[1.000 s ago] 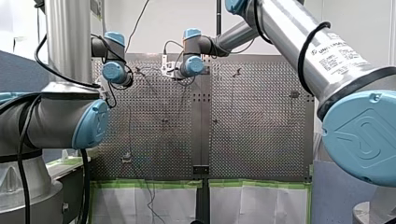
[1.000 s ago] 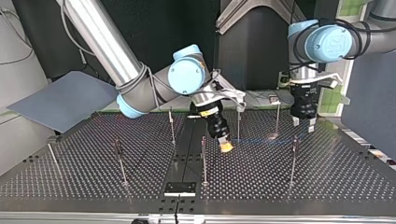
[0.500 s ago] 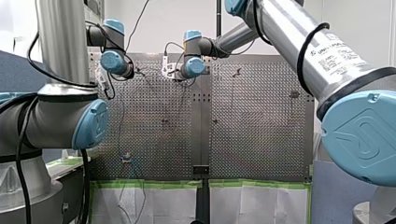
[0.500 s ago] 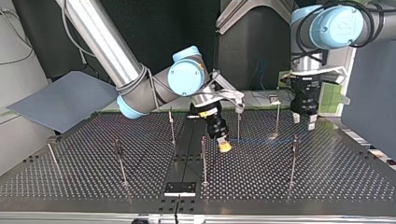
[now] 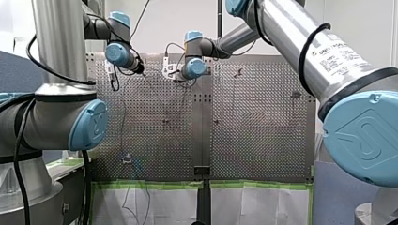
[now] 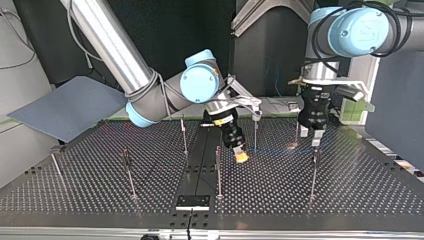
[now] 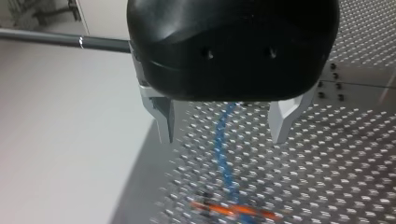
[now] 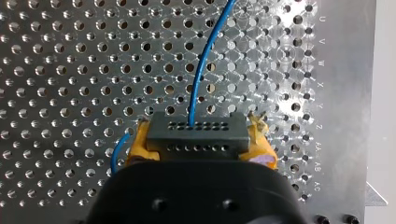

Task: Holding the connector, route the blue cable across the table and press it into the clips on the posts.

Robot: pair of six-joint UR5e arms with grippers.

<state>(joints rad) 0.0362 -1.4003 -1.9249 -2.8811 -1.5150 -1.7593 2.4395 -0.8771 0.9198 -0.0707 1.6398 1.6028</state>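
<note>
Grey panel (image 6: 70, 107) lay off the perforated table (image 6: 350, 192) at ten o'clock in the top view. The table's nine o'clock half held only thin posts (image 6: 129, 172), standing well apart, with bare plate running out to the near edge at six o'clock. Near the middle, the right gripper (image 6: 241, 156) hung tilted just above the plate, with one post close at its one o'clock. In the right wrist view its yellow pads (image 8: 262, 145) were clamped on the dark connector (image 8: 195, 133). The blue cable (image 8: 198, 70) ran from the connector ahead of the gripper, near the table's lettered margin (image 8: 322, 93). At two o'clock in the top view, the left gripper (image 6: 310, 134) hung upright near the far edge, beside two posts. Its metal fingers (image 7: 163, 116) stood wide apart and held nothing. The cable passed below between them, clear of both, toward a blurred orange thing (image 7: 233, 211).
</note>
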